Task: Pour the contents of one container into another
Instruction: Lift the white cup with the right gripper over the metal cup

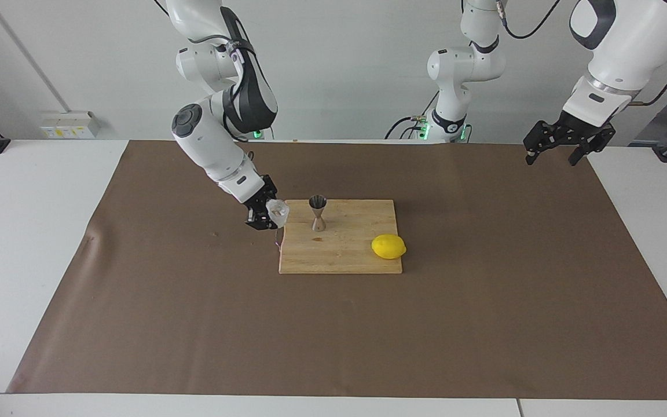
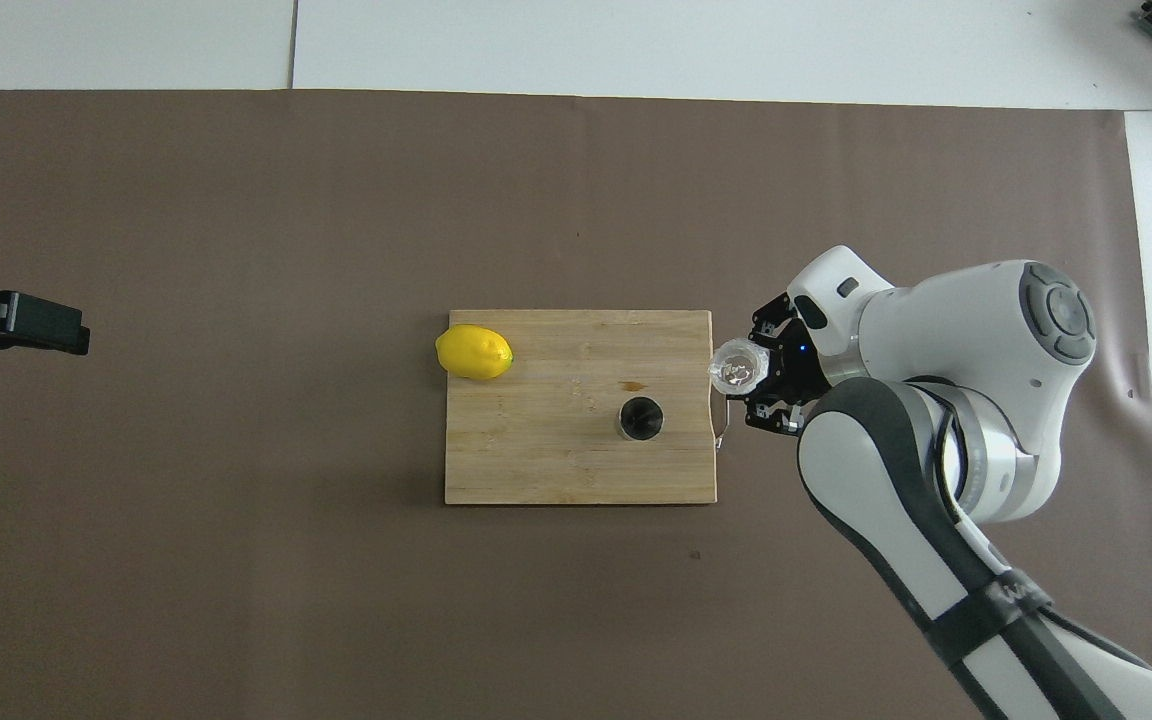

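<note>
the right gripper (image 1: 270, 215), closed on the glass cup (image 1: 278, 212), carries it to the jigger (image 1: 317, 213) just beside; next: tip over its mouth; the left gripper (image 1: 559, 149) waits open

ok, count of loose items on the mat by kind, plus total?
Glass cup: 1, held in the right pincer
Steel jigger: 1
Lemon: 1
Wooden cutting board: 1
Total: 4

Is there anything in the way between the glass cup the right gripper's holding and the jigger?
Nothing visible. The right gripper holds the glass cup over the cutting board's handle edge; only bare board separates it from the jigger.
</note>
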`<action>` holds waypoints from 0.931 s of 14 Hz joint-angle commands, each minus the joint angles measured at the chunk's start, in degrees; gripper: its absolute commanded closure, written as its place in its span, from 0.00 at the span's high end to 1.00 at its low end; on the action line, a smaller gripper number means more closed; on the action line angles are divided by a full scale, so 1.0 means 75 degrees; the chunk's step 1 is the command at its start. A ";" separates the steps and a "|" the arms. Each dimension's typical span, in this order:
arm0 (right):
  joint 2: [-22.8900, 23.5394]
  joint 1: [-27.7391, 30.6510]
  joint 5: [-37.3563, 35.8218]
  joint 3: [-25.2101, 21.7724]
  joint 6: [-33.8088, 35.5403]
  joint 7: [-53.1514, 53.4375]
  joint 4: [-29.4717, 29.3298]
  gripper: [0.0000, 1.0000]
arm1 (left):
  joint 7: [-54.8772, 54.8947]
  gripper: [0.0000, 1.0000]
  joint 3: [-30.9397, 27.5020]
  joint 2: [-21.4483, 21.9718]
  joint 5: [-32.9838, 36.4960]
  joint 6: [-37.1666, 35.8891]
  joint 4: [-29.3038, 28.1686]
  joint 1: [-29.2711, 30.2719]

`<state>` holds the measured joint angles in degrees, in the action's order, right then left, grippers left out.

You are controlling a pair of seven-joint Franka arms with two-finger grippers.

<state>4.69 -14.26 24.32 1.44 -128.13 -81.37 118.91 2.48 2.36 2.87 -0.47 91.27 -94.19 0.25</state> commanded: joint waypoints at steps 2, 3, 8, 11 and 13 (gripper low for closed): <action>-0.0378 0.0014 -0.0488 0.0031 0.0138 0.0220 0.0036 0.48 | 0.0021 1.00 -0.0068 0.0087 -0.0054 -0.0088 -0.0086 -0.0056; -0.0483 -0.0020 -0.0570 0.0042 0.0243 0.0220 0.0071 0.48 | 0.0032 1.00 -0.0068 0.0098 -0.0054 -0.0088 -0.0086 -0.0056; -0.0637 -0.0430 -0.1319 0.0042 0.0490 0.0663 0.0107 0.48 | 0.0021 1.00 -0.0068 0.0098 -0.0054 -0.0088 -0.0086 -0.0056; -0.0649 -0.0653 -0.1718 0.0042 0.0420 0.1296 0.0118 0.48 | 0.0033 1.00 -0.0068 0.0098 -0.0043 -0.0088 -0.0086 -0.0056; -0.0625 -0.0805 -0.1824 0.0042 0.0362 0.1625 0.0107 0.48 | 0.0033 1.00 -0.0068 0.0087 -0.0043 -0.0088 -0.0086 -0.0056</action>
<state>1.18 -19.62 12.62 1.52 -124.88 -72.33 118.71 2.48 2.36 2.87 -0.47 91.27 -94.19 0.25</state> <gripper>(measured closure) 0.480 0.000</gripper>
